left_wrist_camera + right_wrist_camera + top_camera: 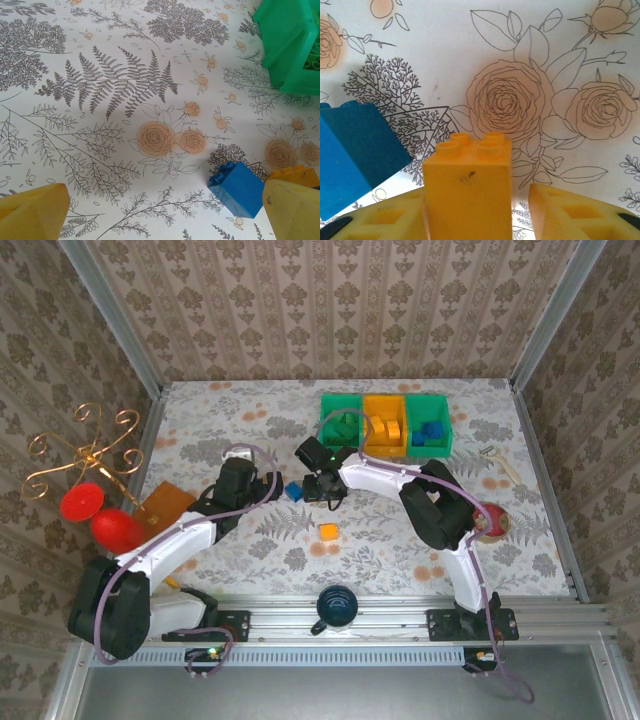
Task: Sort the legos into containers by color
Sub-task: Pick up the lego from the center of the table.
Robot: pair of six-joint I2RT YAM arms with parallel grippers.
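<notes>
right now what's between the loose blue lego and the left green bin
Just bare flowered cloth between the blue lego and the left green bin, in the left wrist view. From above, the right arm hangs over it.

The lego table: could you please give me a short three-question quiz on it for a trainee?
1. Which colour is the brick standing between the fingers of the right tool? A blue, B orange, C green.
2. True or false: the left tool is open.
3. How many bins stand side by side in a row?
Key: 1 B; 2 true; 3 three.
</notes>
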